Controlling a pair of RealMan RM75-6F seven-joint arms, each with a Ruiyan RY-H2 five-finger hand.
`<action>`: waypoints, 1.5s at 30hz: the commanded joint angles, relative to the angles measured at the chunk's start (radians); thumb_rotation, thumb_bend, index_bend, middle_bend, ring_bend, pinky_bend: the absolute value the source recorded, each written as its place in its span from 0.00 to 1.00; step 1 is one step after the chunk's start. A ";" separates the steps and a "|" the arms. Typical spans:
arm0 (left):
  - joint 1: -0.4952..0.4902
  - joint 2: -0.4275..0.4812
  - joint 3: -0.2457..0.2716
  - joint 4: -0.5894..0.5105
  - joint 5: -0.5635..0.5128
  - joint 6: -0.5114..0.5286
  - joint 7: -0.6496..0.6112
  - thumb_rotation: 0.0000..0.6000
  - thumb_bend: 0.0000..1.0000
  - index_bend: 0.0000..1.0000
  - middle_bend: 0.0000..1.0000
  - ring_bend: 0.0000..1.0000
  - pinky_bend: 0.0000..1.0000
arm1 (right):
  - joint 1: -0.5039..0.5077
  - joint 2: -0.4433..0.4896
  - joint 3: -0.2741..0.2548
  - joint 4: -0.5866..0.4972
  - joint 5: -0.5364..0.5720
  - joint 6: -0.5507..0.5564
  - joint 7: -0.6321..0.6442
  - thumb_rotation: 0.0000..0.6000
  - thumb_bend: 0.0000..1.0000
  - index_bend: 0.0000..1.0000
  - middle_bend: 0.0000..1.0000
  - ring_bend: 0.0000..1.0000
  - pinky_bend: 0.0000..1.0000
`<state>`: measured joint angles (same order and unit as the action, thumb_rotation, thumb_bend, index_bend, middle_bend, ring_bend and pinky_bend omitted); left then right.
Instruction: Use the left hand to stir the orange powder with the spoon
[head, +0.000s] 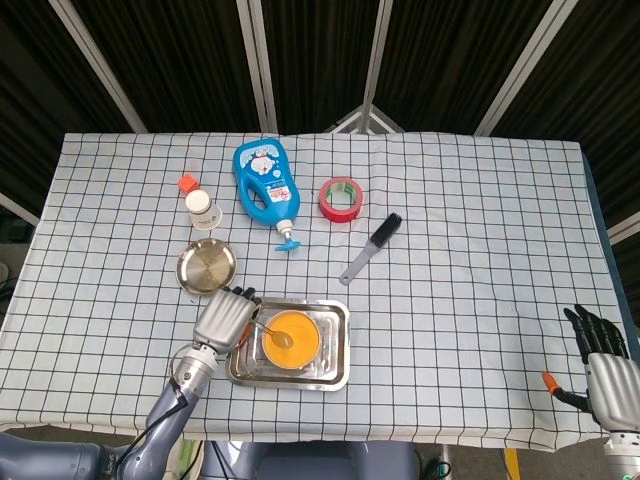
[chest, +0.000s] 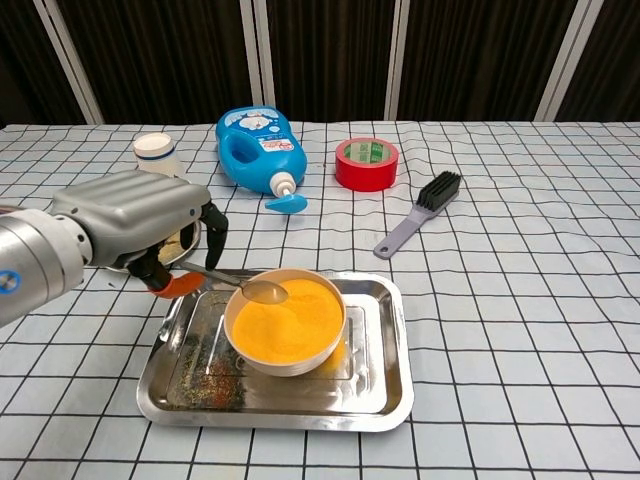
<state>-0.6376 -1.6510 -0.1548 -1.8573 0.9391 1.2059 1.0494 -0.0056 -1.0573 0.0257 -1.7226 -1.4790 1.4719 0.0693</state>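
Note:
My left hand (head: 226, 316) (chest: 135, 220) grips a metal spoon (chest: 243, 285) by its handle, just left of the bowl. The spoon's scoop (head: 283, 339) sits at the left edge of the orange powder (head: 292, 338) (chest: 288, 318), touching or just above its surface. The powder fills a cream bowl (chest: 285, 362) standing in a steel tray (head: 337, 365) (chest: 390, 390). My right hand (head: 598, 350) hangs at the table's near right corner, fingers spread, holding nothing.
A small steel dish (head: 206, 267) lies behind my left hand. Further back stand a white cup (head: 203, 209) (chest: 155, 150), a blue bottle (head: 265, 180) (chest: 258, 148) lying flat, a red tape roll (head: 341, 199) (chest: 366, 164) and a grey brush (head: 370, 248) (chest: 418, 227).

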 joint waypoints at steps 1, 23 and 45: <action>-0.020 -0.014 -0.009 -0.024 -0.049 0.016 0.039 1.00 0.58 0.57 0.33 0.38 0.47 | 0.000 0.000 0.000 -0.001 -0.001 0.000 0.001 1.00 0.31 0.00 0.00 0.00 0.00; -0.105 -0.035 -0.019 -0.079 -0.269 0.108 0.191 1.00 0.58 0.46 0.31 0.39 0.48 | 0.001 0.003 -0.001 -0.003 -0.001 -0.001 0.006 1.00 0.31 0.00 0.00 0.00 0.00; -0.139 -0.011 -0.013 -0.136 -0.293 0.153 0.126 1.00 0.32 0.30 0.25 0.40 0.48 | 0.001 0.006 0.000 -0.003 -0.002 -0.001 0.013 1.00 0.31 0.00 0.00 0.00 0.00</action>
<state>-0.7777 -1.6694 -0.1722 -1.9880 0.6450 1.3562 1.1796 -0.0048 -1.0518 0.0253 -1.7261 -1.4806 1.4706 0.0823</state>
